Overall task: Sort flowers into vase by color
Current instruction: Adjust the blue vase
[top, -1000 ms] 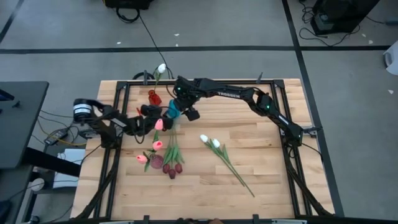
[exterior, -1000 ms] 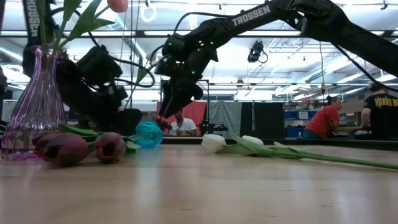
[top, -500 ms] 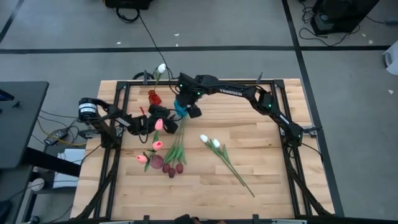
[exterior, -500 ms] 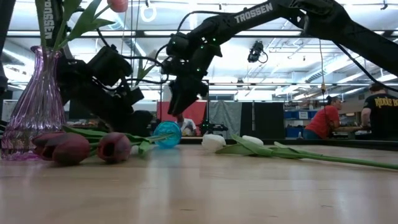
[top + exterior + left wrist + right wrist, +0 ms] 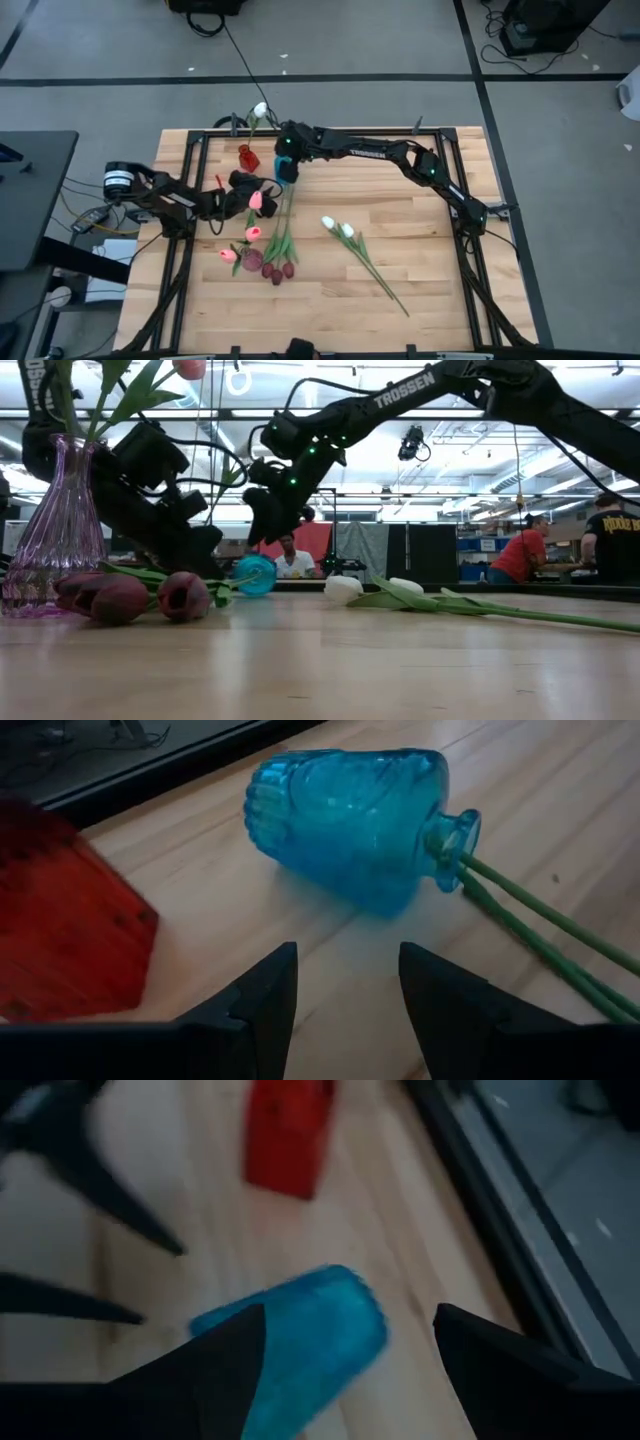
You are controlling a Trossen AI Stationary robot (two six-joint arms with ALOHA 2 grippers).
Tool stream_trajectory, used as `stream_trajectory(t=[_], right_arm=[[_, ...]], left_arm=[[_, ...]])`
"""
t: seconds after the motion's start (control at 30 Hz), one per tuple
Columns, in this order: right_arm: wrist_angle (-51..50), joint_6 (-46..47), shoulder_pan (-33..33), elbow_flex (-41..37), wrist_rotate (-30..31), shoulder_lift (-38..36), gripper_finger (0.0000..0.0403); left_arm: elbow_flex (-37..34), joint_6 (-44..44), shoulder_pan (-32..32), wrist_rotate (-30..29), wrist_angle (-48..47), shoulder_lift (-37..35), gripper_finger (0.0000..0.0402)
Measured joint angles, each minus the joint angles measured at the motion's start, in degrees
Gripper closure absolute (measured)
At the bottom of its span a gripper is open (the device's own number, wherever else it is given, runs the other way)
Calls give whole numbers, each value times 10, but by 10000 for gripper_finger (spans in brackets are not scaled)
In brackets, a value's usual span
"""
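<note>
With the blue vase [image 5: 345, 825] tipped over near the table's [image 5: 440, 280] far edge, both open, empty grippers, right gripper [image 5: 345, 1355] above and left gripper [image 5: 345, 985] beside, should stand it up without crushing its stems [image 5: 540, 930]

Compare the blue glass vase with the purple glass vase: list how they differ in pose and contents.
The blue glass vase lies on its side on the wooden table; the purple glass vase stands upright. The blue one has green stems entering its mouth along the tabletop, their flower heads lying on the table; the purple one holds a pink tulip up high. Both are translucent, narrow-necked glass.
</note>
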Motion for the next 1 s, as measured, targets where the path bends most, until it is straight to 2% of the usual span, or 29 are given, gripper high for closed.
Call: stream_trajectory(t=[0.1, 0.3, 0.43, 0.57, 0.63, 1.0], right_arm=[[8, 44, 14, 0, 28, 0, 98], [68, 116, 32, 0, 14, 18, 98], [116, 121, 35, 0, 64, 45, 98], [102, 121, 39, 0, 125, 52, 98], [97, 126, 41, 0, 134, 52, 98], [-11, 231, 38, 1, 71, 49, 98]], left_arm=[[-7, -3, -1, 0, 0, -8, 220], [-7, -14, -1, -3, -2, -8, 220], [-7, -16, -1, -3, -3, -8, 220], [-7, -19, -3, 18, -7, -8, 220], [-7, -20, -6, 22, -7, -8, 220], [-7, -20, -8, 27, -6, -8, 220]])
